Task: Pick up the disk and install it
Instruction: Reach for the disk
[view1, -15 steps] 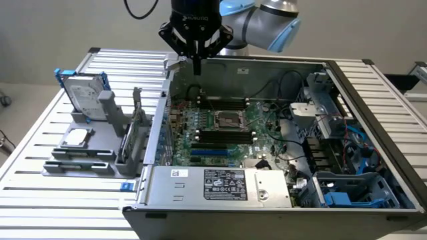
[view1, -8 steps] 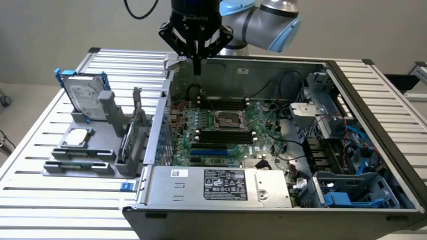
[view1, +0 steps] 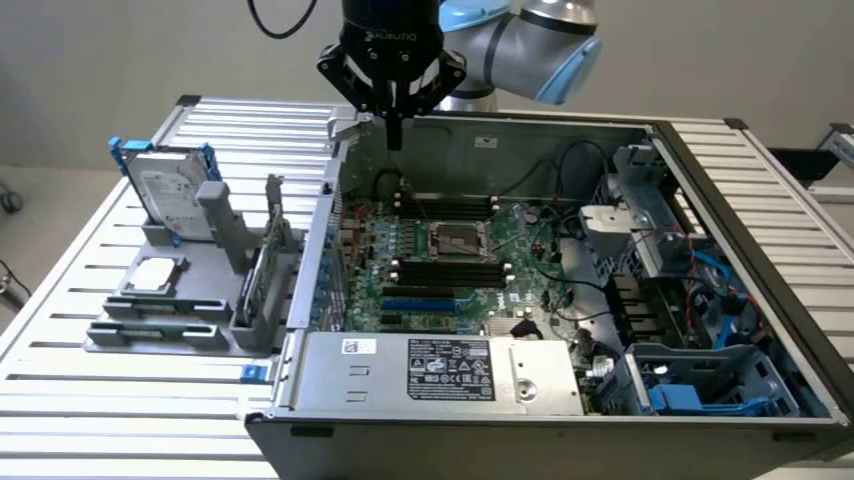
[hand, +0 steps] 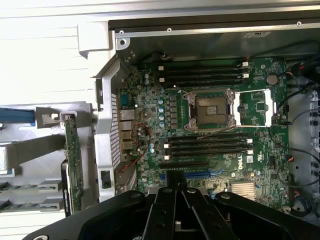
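The disk (view1: 174, 192), a silver-grey hard drive with a white label in a blue carrier, stands upright in a grey holder (view1: 180, 300) at the exterior view's left. My gripper (view1: 394, 140) hangs well to its right, above the far wall of the open computer case (view1: 534, 130). Its fingers are shut together and hold nothing. In the wrist view the shut gripper (hand: 175, 186) points down at the motherboard (hand: 210, 125).
A thin green circuit card (view1: 276, 245) stands upright in the holder beside the case wall, and a small silver chip (view1: 158, 272) lies flat in front of the disk. Inside the case are a power supply (view1: 447, 370), cables and a blue drive bay (view1: 694, 395). A slatted metal table (view1: 80, 380) surrounds everything.
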